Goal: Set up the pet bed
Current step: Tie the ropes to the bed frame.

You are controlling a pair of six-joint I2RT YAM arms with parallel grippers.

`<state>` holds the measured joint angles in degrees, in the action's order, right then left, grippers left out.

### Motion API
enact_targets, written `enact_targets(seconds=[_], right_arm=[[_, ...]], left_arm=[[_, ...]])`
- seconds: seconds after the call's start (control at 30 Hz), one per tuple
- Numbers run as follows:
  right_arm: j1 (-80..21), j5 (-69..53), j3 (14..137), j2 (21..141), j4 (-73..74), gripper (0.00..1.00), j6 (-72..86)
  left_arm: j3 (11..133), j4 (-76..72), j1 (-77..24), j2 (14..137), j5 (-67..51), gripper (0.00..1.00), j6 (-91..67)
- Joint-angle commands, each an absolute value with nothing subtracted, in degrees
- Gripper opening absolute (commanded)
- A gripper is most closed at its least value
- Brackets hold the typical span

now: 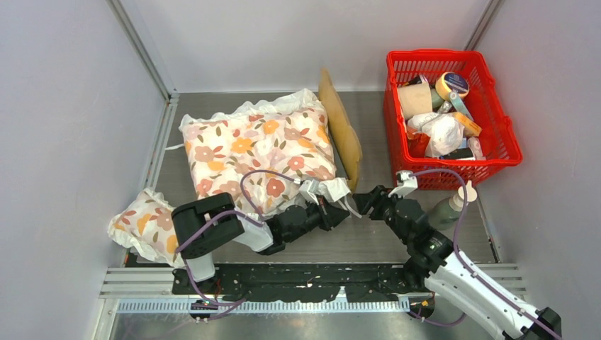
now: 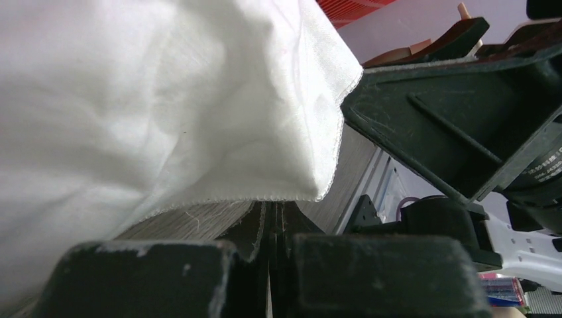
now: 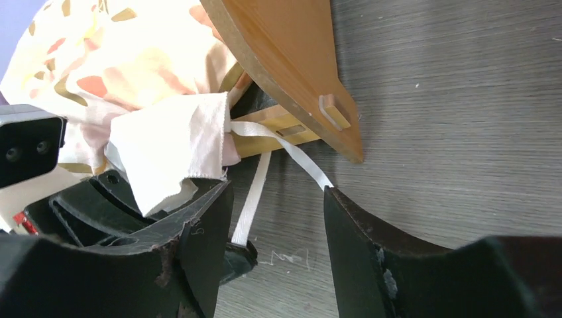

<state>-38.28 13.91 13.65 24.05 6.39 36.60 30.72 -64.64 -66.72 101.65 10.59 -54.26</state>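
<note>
Right gripper (image 3: 277, 192) gapes just short of pet bed (image 3: 285, 53).

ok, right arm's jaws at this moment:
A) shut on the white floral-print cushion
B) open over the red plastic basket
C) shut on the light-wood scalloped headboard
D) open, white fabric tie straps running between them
D: in the right wrist view the right arm's jaws stand apart, with the white fabric tie straps passing between them over the grey table and nothing clamped.
</note>
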Motion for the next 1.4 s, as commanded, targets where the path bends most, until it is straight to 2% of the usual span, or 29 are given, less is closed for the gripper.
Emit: enact_targets(seconds=[0.0,0.23,0.63,1.03,1.37], right_arm=[[-38.3,12.3,17.5,30.6,0.9,0.58,35.7],[-37.3,1.6,18.7,43.6,-5.3,0.48,33.8],[-34.4,-8.5,16.2,53.4,-14.3,0.48,35.8],[-33.8,8.8,17.8,42.5,0.1,0.49,33.5],[-33.8,9.1,13.4,42.6,4.8,0.54,40.7]], left_arm=[[31.6,-66.7,-67.2,102.7,10.2,0.00,-50.5],[32.4,-70.2,-68.6,104.9,9.9,0.00,-45.2],[31.5,-75.9,-68.9,108.4,9.9,0.00,-42.9],[28.5,-78.8,-68.9,106.0,12.7,0.00,-46.9],[30.5,-76.1,-68.8,103.4,15.3,0.00,-53.7]])
